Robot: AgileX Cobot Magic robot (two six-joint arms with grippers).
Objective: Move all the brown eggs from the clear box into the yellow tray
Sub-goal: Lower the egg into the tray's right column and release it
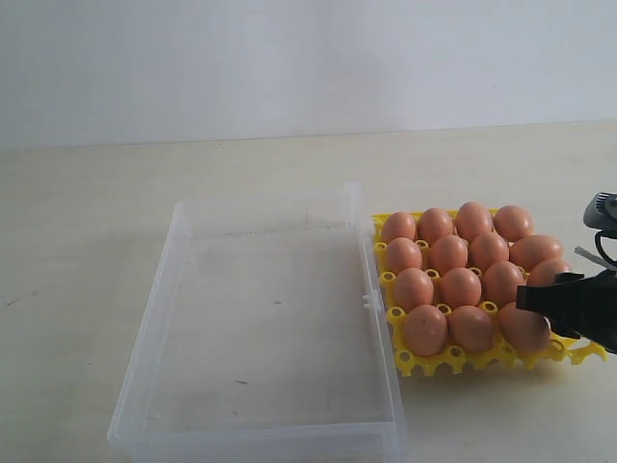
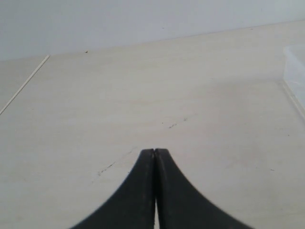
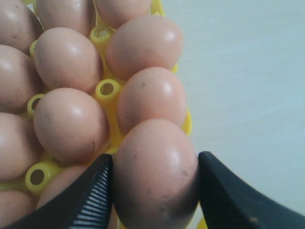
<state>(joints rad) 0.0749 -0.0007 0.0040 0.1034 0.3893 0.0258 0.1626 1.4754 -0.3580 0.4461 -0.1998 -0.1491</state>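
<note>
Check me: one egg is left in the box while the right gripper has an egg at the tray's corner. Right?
Not quite. No egg is left in the box; the exterior view shows it empty. The rest stands: the right gripper has an egg at the tray's corner.
</note>
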